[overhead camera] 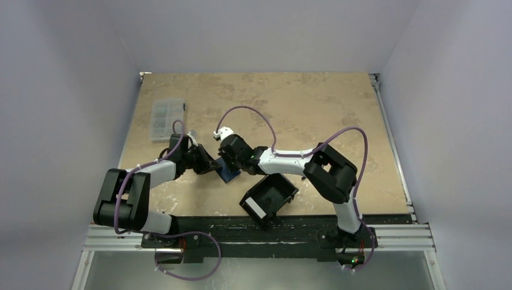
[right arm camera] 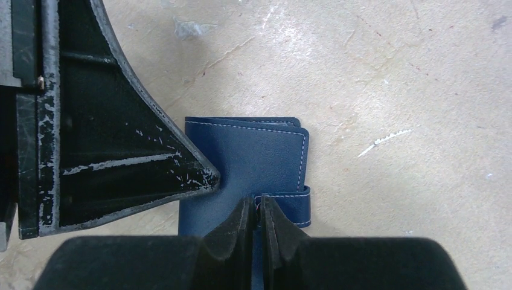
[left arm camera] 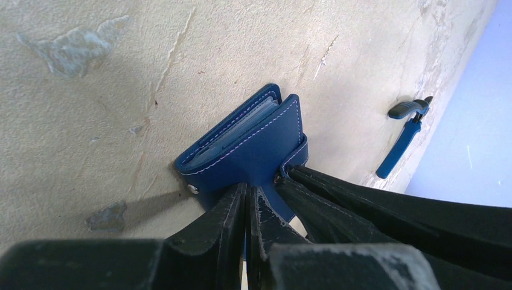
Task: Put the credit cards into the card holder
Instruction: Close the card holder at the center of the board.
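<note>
The card holder (overhead camera: 230, 174) is a dark blue folding wallet held between both grippers. In the left wrist view the card holder (left arm camera: 253, 142) is nearly folded, with pale sleeve edges showing between its covers. My left gripper (left arm camera: 249, 196) is shut on the edge of its cover beside the snap button (left arm camera: 192, 189). In the right wrist view my right gripper (right arm camera: 258, 208) is shut on the strap (right arm camera: 290, 205) of the card holder (right arm camera: 253, 160). The left gripper's fingers (right arm camera: 121, 157) come in from the left. No loose credit cards are in view.
A black box-shaped tray (overhead camera: 268, 198) with a white label sits near the front edge, under the right arm. A clear compartment box (overhead camera: 166, 118) lies at the back left. A blue stick-like object with a black end (left arm camera: 401, 136) lies on the table beyond the wallet.
</note>
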Controlling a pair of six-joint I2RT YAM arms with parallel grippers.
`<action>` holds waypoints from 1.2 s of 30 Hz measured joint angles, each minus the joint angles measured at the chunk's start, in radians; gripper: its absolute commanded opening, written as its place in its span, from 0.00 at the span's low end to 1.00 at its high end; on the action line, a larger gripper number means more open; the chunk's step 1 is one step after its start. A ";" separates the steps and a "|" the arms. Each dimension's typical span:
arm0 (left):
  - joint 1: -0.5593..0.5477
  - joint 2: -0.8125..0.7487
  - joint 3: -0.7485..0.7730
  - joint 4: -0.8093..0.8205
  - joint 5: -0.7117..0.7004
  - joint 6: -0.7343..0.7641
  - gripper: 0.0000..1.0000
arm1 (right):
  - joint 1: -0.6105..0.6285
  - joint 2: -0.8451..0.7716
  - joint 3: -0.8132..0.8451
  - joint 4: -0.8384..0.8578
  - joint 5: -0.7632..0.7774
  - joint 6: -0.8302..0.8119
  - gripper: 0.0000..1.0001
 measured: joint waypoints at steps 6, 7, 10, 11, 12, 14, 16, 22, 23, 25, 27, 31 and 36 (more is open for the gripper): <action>0.000 0.000 -0.001 0.001 0.000 0.000 0.08 | 0.037 0.004 -0.008 0.014 0.096 0.000 0.00; 0.000 0.000 -0.001 0.002 0.000 0.000 0.08 | 0.044 0.007 -0.005 0.012 0.112 -0.004 0.00; 0.002 0.000 -0.005 0.008 0.003 0.000 0.08 | 0.059 0.017 0.005 0.004 0.140 -0.016 0.00; 0.003 0.000 -0.005 0.008 0.003 0.000 0.08 | 0.063 0.020 0.007 0.002 0.148 -0.021 0.00; 0.003 0.000 -0.005 0.008 0.003 0.000 0.08 | 0.067 0.026 0.008 0.002 0.153 -0.028 0.00; 0.003 0.000 -0.005 0.008 0.003 0.000 0.08 | 0.071 0.034 0.009 -0.001 0.154 -0.037 0.00; 0.003 0.000 -0.005 0.007 0.004 0.000 0.08 | 0.071 0.037 0.006 0.001 0.151 -0.042 0.00; 0.005 -0.002 -0.006 0.004 0.004 0.000 0.08 | 0.072 0.051 0.017 -0.006 0.133 -0.054 0.00; 0.006 -0.003 -0.007 0.003 0.004 0.000 0.08 | 0.072 0.053 0.018 -0.006 0.124 -0.055 0.00; 0.006 -0.009 -0.010 -0.001 0.002 0.000 0.08 | 0.072 0.059 0.020 -0.004 0.114 -0.055 0.02; 0.008 -0.016 -0.012 -0.008 -0.003 0.000 0.08 | 0.072 0.061 0.019 0.002 0.101 -0.054 0.05; 0.011 -0.026 -0.015 -0.018 -0.008 0.000 0.08 | 0.072 0.062 0.015 0.013 0.091 -0.053 0.14; 0.011 -0.037 -0.024 -0.014 -0.015 0.000 0.08 | 0.072 0.059 -0.005 0.045 0.085 -0.048 0.21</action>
